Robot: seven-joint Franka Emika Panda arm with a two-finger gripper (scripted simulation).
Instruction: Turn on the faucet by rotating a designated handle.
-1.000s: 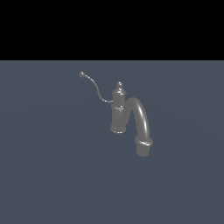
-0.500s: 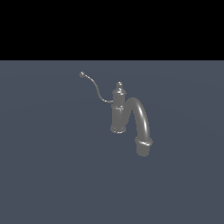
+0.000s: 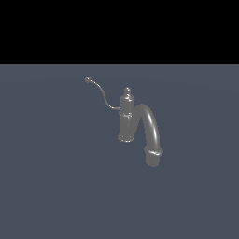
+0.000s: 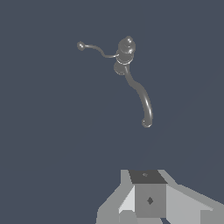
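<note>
The faucet (image 3: 127, 119) is small, dark grey and metallic. It stands on the grey floor with an upright ribbed column, a knob finial on top and a thick arched spout (image 3: 151, 130) that curves down toward the exterior view's right. The handle (image 3: 100, 93) is a thin S-curved lever. It runs from the column up toward the exterior view's left and ends in a small ball tip (image 3: 87, 79). The wrist view looks down on the faucet (image 4: 127, 48), its handle (image 4: 94, 47) and its spout (image 4: 144, 100). Only grey blocks of my gripper (image 4: 148, 197) show there, well away from the faucet. The gripper is out of the exterior view.
A flat grey floor (image 3: 56, 186) surrounds the faucet. A black band (image 3: 119, 28) fills the top of the exterior view.
</note>
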